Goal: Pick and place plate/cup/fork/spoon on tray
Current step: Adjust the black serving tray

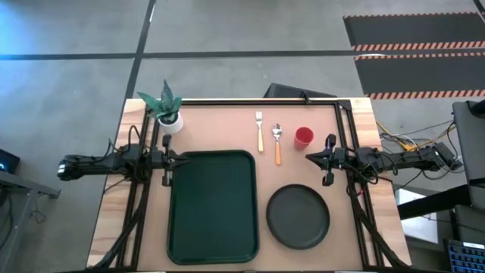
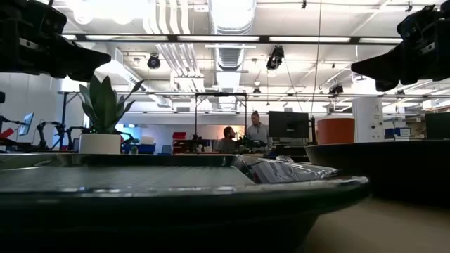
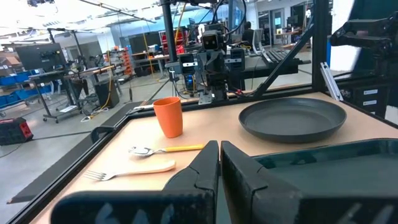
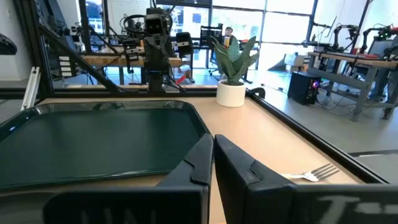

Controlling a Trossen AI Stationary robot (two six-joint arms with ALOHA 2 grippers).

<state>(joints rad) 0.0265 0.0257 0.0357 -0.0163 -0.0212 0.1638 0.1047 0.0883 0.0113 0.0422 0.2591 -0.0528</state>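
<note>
The dark green tray (image 1: 212, 205) lies on the table left of centre. The dark plate (image 1: 298, 216) lies flat to its right. At the far side the red cup (image 1: 304, 136) stands upright, with the orange-handled spoon (image 1: 277, 142) and the fork (image 1: 260, 130) lying to its left. My left gripper (image 1: 180, 159) is shut and empty, hovering at the tray's far left corner. My right gripper (image 1: 309, 158) is shut and empty, between the cup and the plate. The left wrist view shows the cup (image 3: 169, 116), spoon (image 3: 165, 149), fork (image 3: 130, 170) and plate (image 3: 292, 118).
A white pot with a green plant (image 1: 168, 110) stands at the table's far left corner. A black frame rail (image 1: 258, 101) runs along the far edge and both sides. Bare tabletop lies between the tray and the utensils. People sit far off in the room (image 2: 242, 137).
</note>
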